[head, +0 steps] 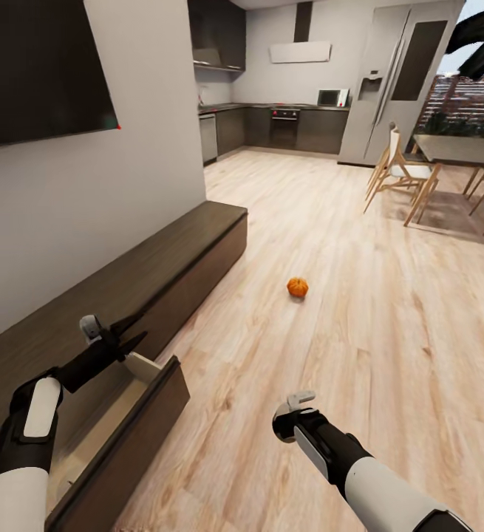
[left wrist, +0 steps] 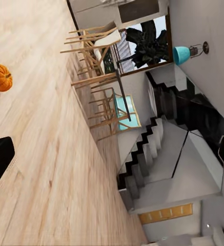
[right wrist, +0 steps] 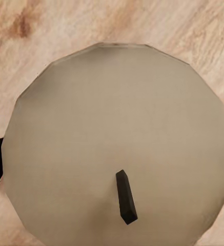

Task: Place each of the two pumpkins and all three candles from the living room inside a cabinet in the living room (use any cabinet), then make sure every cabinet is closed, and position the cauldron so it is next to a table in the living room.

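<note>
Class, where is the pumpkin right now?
In the head view the pumpkin lies alone on the wooden floor, right of the long cabinet, well beyond both arms.

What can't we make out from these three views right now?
- Drawer interior: head view, mostly hidden by the left arm and the drawer front.
- Right tool: head view, too small to read its jaws; right wrist view is taken up by the candle top, so a grip is unconfirmed.
- Left tool: wrist view cuts its fingers at the edges.
- Pumpkin: too small for detail.
</note>
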Robot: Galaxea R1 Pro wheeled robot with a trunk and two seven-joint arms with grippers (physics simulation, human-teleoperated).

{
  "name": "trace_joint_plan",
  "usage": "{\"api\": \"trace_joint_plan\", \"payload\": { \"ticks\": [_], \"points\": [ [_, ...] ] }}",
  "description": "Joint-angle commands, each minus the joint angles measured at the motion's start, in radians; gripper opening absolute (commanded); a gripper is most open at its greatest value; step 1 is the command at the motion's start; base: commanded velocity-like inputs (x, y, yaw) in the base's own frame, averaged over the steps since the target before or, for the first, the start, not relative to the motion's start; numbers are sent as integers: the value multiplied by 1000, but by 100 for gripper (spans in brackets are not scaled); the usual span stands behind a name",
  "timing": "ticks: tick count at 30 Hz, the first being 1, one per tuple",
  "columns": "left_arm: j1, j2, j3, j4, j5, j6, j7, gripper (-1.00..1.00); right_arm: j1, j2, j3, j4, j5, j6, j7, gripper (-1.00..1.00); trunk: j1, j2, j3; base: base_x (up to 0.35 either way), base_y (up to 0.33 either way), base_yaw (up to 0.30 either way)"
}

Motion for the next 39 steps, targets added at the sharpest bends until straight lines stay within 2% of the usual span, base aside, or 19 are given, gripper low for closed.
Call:
{"api": "trace_joint_plan", "payload": {
  "ticks": [1,13,39],
  "points": [
    [0,0,0,0,0,0,0,100,0,0,0,0,0,0,0,-100,0,0,0,5,-1,285],
    [0,-2,0,0,0,0,0,100,0,0,0,0,-1,0,0,-100,0,0,0,14,-15,286],
    [0,-2,0,0,0,0,0,100,0,-2,0,0,-1,0,0,-100,0,0,0,220,-240,269]
  ]
}}
